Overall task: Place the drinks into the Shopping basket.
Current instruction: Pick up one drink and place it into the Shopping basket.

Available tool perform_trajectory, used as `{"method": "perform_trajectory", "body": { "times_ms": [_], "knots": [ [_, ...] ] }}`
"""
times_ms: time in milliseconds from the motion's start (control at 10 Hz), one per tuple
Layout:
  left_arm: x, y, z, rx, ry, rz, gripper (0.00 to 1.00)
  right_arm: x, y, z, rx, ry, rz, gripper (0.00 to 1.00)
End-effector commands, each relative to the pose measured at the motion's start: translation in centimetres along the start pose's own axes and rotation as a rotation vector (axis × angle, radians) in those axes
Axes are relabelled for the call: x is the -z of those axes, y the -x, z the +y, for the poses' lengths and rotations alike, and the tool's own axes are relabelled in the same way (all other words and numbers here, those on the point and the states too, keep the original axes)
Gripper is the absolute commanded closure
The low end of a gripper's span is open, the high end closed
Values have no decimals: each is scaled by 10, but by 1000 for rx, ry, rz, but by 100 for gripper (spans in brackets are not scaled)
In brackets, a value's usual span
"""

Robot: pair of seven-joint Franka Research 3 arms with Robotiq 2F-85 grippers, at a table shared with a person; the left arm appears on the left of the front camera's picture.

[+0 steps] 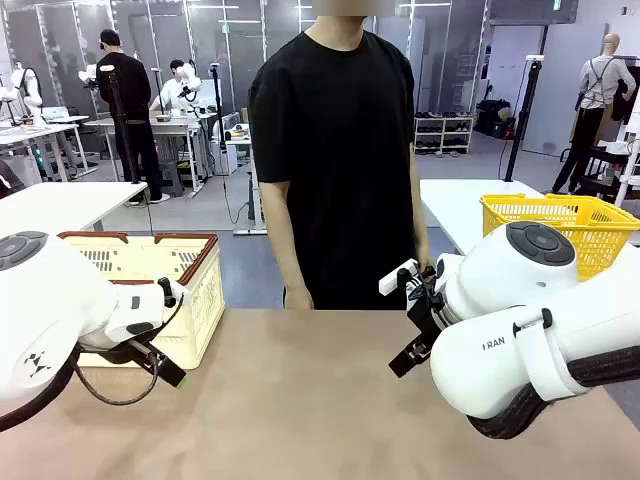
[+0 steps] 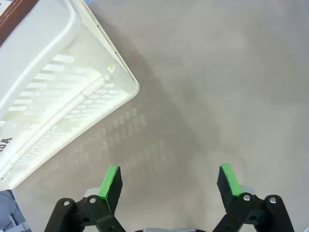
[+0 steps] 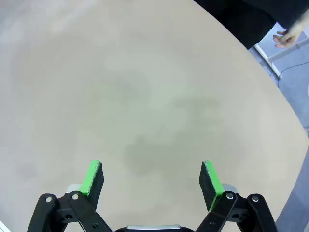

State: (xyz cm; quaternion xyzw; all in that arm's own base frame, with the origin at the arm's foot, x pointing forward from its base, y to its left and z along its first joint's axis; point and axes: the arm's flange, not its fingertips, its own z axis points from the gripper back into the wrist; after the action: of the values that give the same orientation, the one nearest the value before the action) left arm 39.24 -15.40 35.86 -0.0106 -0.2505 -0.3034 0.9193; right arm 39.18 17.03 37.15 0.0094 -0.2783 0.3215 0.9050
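Observation:
The cream-white Shopping basket (image 1: 203, 292) with its brown rim stands at the table's far left; in the left wrist view its slotted side (image 2: 53, 96) fills the upper left corner. The drinks are out of view. My left gripper (image 1: 166, 369) hangs low just in front of the basket's near corner, open, with nothing between its green pads (image 2: 110, 181). My right gripper (image 1: 409, 357) hovers over the bare right half of the table, also open and holding nothing, green pads (image 3: 92, 176) wide apart.
A person in a black shirt (image 1: 335, 150) stands at the far edge, one hand (image 3: 288, 36) hanging by the table's rim. A bright yellow mesh basket (image 1: 560, 225) sits on another table at the back right. Bare brown tabletop (image 1: 300, 400) lies between my arms.

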Motion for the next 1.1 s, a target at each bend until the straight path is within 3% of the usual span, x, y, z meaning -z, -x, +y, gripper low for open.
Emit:
{"method": "perform_trajectory", "body": {
  "times_ms": [0, 1000],
  "knots": [
    [-8, -10, 10, -15, -15, -28, 0, 0, 0, 0, 0, 0, 0, 0],
    [-8, -10, 10, -15, -15, -28, 0, 0, 0, 0, 0, 0, 0, 0]
  ]
}}
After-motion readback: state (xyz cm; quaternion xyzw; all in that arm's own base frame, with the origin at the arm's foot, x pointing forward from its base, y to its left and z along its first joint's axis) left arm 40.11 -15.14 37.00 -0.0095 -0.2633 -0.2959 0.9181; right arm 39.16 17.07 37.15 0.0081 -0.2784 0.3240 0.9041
